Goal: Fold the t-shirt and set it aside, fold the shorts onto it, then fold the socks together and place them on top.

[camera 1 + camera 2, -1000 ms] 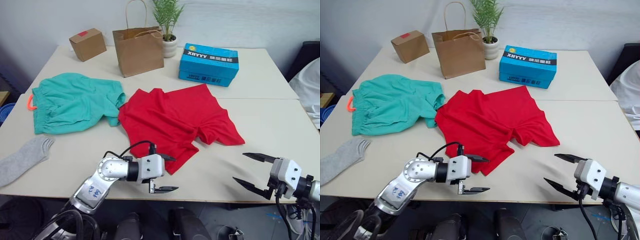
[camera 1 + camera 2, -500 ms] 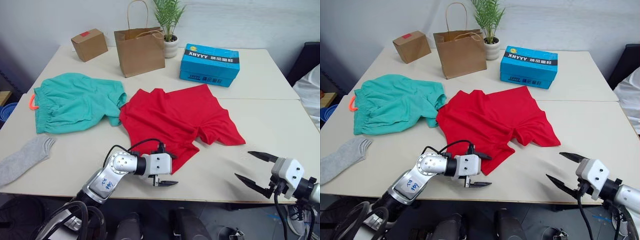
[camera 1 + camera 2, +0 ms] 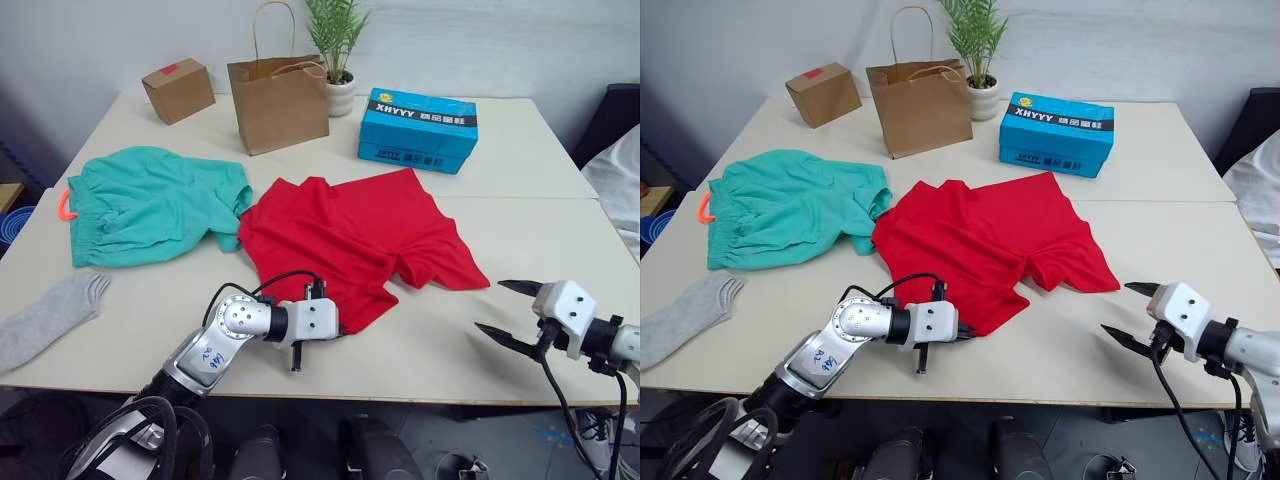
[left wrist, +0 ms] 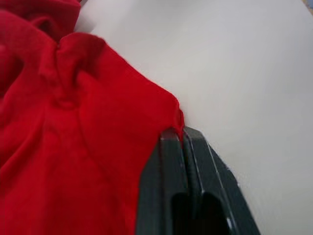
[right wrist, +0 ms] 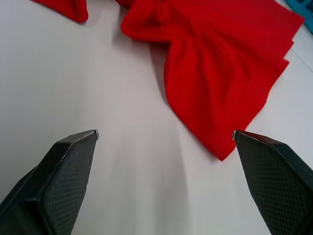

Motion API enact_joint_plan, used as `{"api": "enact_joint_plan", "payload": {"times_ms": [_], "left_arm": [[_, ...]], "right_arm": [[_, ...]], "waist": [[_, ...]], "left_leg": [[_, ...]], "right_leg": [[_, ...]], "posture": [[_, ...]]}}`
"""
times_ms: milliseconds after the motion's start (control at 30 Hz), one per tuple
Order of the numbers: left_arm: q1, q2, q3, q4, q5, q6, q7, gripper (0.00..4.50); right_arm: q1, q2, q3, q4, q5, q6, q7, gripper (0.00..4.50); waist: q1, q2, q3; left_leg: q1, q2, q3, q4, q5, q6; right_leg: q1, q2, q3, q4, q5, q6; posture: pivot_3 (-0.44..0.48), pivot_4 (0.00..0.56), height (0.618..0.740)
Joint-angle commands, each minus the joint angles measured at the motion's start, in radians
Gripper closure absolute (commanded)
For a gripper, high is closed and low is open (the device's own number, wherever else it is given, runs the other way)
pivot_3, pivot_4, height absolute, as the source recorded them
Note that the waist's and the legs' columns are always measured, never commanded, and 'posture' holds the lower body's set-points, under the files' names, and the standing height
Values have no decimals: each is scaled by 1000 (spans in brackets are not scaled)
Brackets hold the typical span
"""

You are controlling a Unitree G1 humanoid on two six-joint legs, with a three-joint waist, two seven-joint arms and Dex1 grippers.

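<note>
The left pincer (image 4: 183, 142) is covering the near corner of the t-shirt (image 3: 350, 235) where its fingers are pressing together on the hem. The picture's left edge is cutting off the sock (image 3: 45, 317) at the counter's (image 3: 520, 140) near left. The shorts (image 3: 150, 205) are hiding most of their orange drawstring (image 3: 62, 206).

Lying on a pale beige table (image 3: 520, 160), seamed across the middle: red t-shirt (image 3: 350, 235) rumpled near the centre, teal-green shorts (image 3: 150, 205) just beside it to the left, one grey sock (image 3: 45, 318) by the near left edge. Standing along the far side: small cardboard box (image 3: 177, 88), brown paper bag (image 3: 278, 100), potted plant (image 3: 338, 55), blue carton (image 3: 418, 128).
</note>
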Motion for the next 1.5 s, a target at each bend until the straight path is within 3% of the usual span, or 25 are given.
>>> {"api": "enact_joint_plan", "payload": {"times_ms": [33,233,400,500,867,900,1167,1333,1500], "left_arm": [[27,62,75,1,-43,15,-44,4475],[67,148,211,-20,-194,-76,-167,4475],[116,187,303,-70,-280,-27,-199,4475],[149,210,348,-91,-309,-19,-204,4500],[224,242,475,-116,-401,27,-211,4500],[235,246,486,-120,-409,34,-211,4500],[335,277,544,-162,-454,56,-216,4500],[397,263,523,-203,-436,31,-202,4500],[456,256,505,-245,-427,14,-187,4500]], "right_arm": [[-97,-23,43,71,-34,-5,15,0],[-296,-11,155,274,-147,-95,14,0],[-367,-4,211,379,-195,-192,33,0],[-408,-6,239,463,-229,-239,25,600],[-478,-24,283,617,-259,-301,54,4323],[-480,-30,289,619,-257,-299,74,4466],[-373,-173,268,490,-148,-144,327,4466],[-143,-301,202,323,-66,-21,413,4466],[130,-338,63,117,7,98,392,4466]], "waist": [[-5,0,0],[-16,1,1],[-12,1,1],[-17,1,1],[-20,0,1],[-20,0,1],[2,0,1],[12,1,1],[7,0,1]], "left_leg": [[0,0,0,0,0,0],[-1,1,1,0,0,-2],[-2,0,1,0,0,-1],[-2,0,1,0,0,-1],[0,0,0,1,0,-1],[0,0,0,1,0,-1],[-1,0,-1,0,-1,-1],[-2,0,-2,-1,-3,1],[-1,0,-2,-1,-3,1]], "right_leg": [[0,0,0,0,0,0],[-2,0,0,1,-1,-1],[-2,-1,-1,0,-1,-1],[-2,-1,-1,0,-1,-1],[0,-2,-1,0,-1,-1],[0,-2,-1,0,-1,-1],[-1,-3,-2,-1,-1,-2],[0,-4,-3,-4,-2,-2],[1,-4,-3,-4,-2,-3]], "posture": [[0,150,740],[0,150,740],[0,150,740],[0,150,740],[0,150,740],[0,150,740],[0,150,740],[0,150,740],[0,150,740]]}}
